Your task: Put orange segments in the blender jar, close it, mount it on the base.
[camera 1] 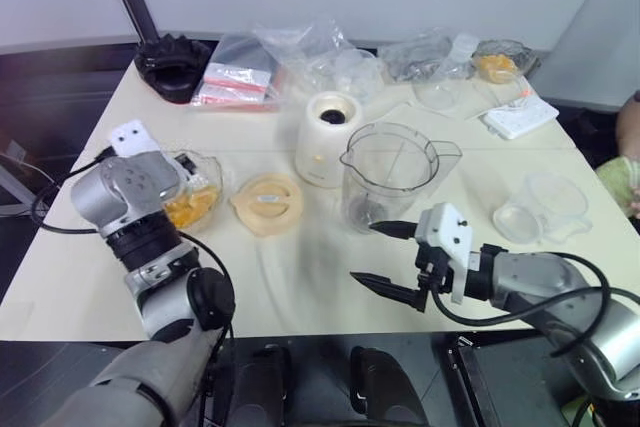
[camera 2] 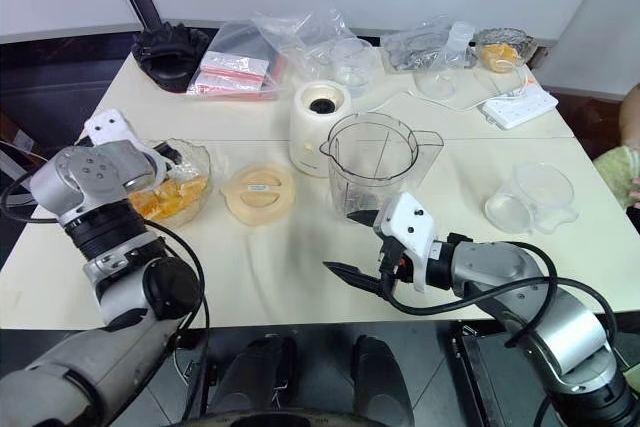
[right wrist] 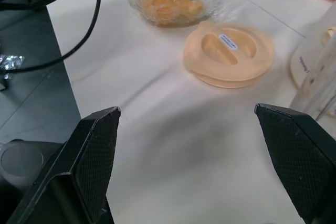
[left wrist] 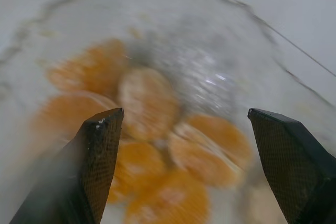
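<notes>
- We see the left gripper with its two black fingers spread wide, empty, poised just above the orange segments.
- The orange segments lie in a clear glass bowl near the worktop's left edge; none is in the blender jar.
- We see the right gripper with its fingers wide apart, holding nothing, above bare worktop at the front edge, just in front of the blender jar.
- The blender jar stands upright near the middle of the worktop, with no lid on it.
- The base stands just beside the blender jar, on its left and slightly behind; we cannot tell whether the two touch. Its dark top socket is uncovered.
- The pale-orange lid lies flat on the worktop between the glass bowl and the blender jar.
- A smaller clear cup sits to the right of the blender jar, well apart.
- A black ridged ring and plastic bags lie along the far edge.
</notes>
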Available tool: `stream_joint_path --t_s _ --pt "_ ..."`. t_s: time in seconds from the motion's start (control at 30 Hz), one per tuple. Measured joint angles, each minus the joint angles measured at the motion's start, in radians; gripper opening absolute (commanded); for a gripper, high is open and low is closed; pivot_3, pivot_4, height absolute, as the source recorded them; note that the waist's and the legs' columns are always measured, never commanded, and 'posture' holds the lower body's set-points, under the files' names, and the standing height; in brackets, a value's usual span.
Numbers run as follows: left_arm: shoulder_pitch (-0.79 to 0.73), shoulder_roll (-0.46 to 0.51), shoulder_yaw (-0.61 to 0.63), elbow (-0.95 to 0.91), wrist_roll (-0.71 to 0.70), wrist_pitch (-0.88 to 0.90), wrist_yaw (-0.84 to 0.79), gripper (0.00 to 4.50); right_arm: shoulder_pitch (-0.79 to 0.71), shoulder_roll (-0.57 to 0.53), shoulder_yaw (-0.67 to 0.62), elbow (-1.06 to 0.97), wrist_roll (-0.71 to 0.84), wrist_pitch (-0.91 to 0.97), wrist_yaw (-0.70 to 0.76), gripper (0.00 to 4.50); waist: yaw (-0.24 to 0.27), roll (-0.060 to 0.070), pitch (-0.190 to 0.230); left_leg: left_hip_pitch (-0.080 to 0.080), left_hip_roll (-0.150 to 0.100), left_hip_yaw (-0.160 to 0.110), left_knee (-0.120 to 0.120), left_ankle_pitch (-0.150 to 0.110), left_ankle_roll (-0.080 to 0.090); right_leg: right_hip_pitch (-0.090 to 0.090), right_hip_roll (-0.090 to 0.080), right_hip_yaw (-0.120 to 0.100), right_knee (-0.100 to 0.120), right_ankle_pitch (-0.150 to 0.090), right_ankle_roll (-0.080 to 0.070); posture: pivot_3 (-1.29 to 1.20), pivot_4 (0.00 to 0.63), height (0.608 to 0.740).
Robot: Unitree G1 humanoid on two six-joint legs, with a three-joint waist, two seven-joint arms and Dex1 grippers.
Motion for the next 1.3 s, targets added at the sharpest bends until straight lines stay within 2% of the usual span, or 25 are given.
stream_joint_path --t_s 0.53,0.73,0.87,1.1,1.3 --pt "0.021 0.091 -0.018 0.465 0.009 -0.364 -0.059 3.96 -0.004 0.0 0.002 0.004 -0.004 0.003 -0.012 4.29 0.0 -0.001 0.0 -0.001 -0.001 0.001 0.0 -0.002 -0.003 -0.001 -0.003 0.0 -0.001 0.001 0.0 0.0 0.15 0.74" --pt "-0.025 0.14 -0.066 0.648 0.004 -0.508 -0.119 3.96 -0.004 0.001 0.003 0.003 -0.003 0.004 -0.021 4.29 0.001 0.0 -0.001 -0.001 -0.001 0.001 0.0 -0.002 -0.003 -0.001 -0.004 0.0 -0.001 0.002 -0.001 0.0 0.15 0.74" --pt "-0.046 0.16 -0.086 0.718 -0.015 -0.543 -0.139 3.96 -0.005 0.002 0.007 0.003 -0.003 0.004 -0.028 4.29 0.0 0.0 -0.001 -0.001 -0.001 0.001 0.0 -0.002 -0.003 -0.001 -0.004 0.0 -0.001 0.002 0.0 0.0 0.15 0.74" --pt "-0.058 0.162 -0.071 0.686 -0.063 -0.468 -0.081 3.96 -0.001 0.006 0.011 0.003 -0.017 0.001 -0.035 4.29 0.001 0.0 -0.001 -0.001 -0.001 0.001 0.0 -0.002 -0.003 -0.001 -0.005 0.0 -0.002 0.003 0.001 0.0 0.15 0.74" --pt "-0.05 0.097 -0.05 0.552 -0.116 -0.321 -0.032 3.96 0.0 0.015 0.025 0.003 -0.035 -0.012 -0.037 4.29 0.0 0.0 -0.001 -0.001 -0.001 0.001 0.0 -0.002 -0.003 -0.001 -0.005 0.0 -0.002 0.004 0.002 0.0 0.15 0.74"
